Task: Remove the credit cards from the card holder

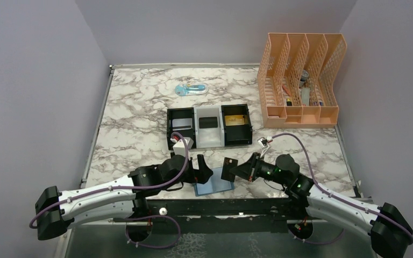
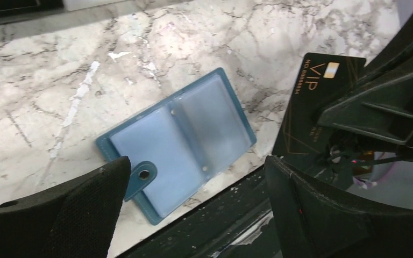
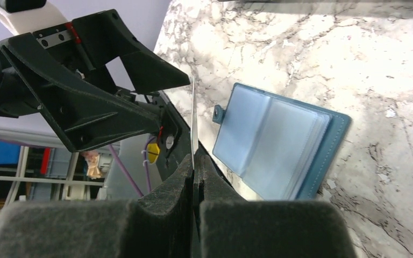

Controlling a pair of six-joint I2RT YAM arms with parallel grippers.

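Note:
The teal-blue card holder point(image 1: 214, 186) lies open on the marble close to the table's front edge, its pale blue sleeves facing up point(image 2: 177, 141) point(image 3: 279, 142). My right gripper point(image 1: 238, 170) point(image 3: 195, 173) is shut on a black VIP credit card point(image 1: 229, 169) point(image 2: 313, 105), held upright just above and to the right of the holder; the right wrist view shows that card edge-on point(image 3: 193, 121). My left gripper point(image 1: 203, 171) point(image 2: 196, 196) hovers over the holder's far left corner, open, with nothing between its fingers.
A black-and-white three-compartment tray point(image 1: 196, 141) stands behind the grippers with a card in each compartment. A peach file organiser point(image 1: 301, 80) fills the back right. A small blue object point(image 1: 189, 89) lies at the back. The dark front rail point(image 2: 231, 226) runs just below the holder.

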